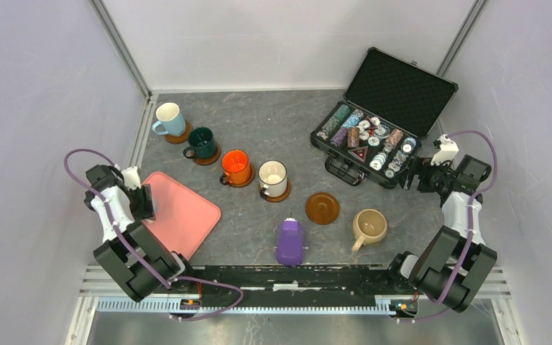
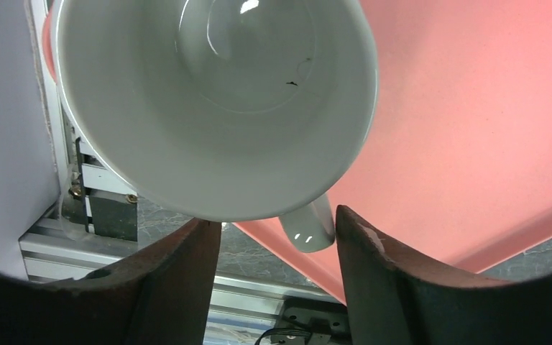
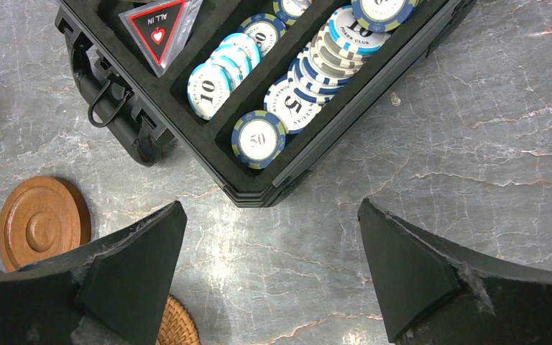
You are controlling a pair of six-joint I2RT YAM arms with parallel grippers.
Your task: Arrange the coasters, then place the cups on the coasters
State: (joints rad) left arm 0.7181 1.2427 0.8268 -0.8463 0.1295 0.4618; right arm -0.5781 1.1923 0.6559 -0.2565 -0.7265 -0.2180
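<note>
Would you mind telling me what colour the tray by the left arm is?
The tray is pink, seen best in the top external view.

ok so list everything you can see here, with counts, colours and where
mugs: six; light blue, dark green, orange, cream in a diagonal row, beige front right, white on the pink tray
coasters: six, brown; four under the row's mugs, one bare mid-table, one woven at the right wrist view's bottom edge
pink tray: one, front left
chip case: one, black, open, back right
device: one, purple, front centre
left gripper: open, astride the white mug's handle
right gripper: open, above the table beside the case
</note>
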